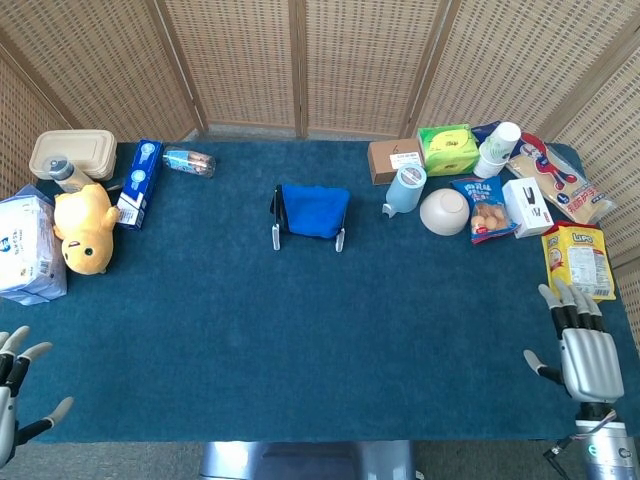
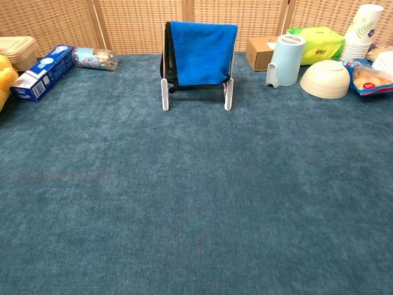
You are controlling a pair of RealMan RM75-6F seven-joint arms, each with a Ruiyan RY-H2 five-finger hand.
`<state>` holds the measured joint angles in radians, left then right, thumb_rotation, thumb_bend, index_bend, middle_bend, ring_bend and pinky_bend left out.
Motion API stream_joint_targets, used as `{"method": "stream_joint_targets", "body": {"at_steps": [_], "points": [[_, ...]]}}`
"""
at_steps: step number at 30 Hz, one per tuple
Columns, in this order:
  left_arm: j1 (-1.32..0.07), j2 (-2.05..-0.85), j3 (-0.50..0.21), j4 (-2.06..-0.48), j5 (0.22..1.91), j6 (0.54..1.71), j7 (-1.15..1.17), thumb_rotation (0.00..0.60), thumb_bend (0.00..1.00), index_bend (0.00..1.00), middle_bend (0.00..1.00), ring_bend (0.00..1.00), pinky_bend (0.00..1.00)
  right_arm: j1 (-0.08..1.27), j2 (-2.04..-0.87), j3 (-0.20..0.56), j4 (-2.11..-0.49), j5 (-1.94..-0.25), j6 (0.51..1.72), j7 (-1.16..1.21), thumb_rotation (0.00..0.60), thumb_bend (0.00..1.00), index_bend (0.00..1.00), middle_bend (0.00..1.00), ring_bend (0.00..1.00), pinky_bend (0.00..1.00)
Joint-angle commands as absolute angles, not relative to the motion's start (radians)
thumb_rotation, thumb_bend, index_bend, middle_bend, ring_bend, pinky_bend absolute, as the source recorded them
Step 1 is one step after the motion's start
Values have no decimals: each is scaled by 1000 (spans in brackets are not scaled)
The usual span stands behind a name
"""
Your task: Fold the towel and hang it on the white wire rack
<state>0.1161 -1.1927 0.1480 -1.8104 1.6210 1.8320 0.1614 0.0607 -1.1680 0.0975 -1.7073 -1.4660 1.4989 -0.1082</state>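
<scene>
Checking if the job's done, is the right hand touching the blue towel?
Apart. Head view shows the right hand at the table's near edge, far from the blue towel.
</scene>
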Motion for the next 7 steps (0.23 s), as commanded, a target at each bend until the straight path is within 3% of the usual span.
{"method": "stream_joint_targets", "body": {"at_steps": [1, 7], "points": [[125, -1192, 142, -1817, 1627, 1837, 162, 600, 212, 256, 120, 0, 0, 56, -1166, 92, -1701, -1473, 1504, -97, 600, 183, 10, 16, 0, 0], [130, -1194, 126, -1833, 1630, 1824, 160, 600, 213, 255, 120, 0, 0, 59, -1170, 90, -1702, -1485, 1506, -85, 600, 184, 10, 18, 0, 0]]}}
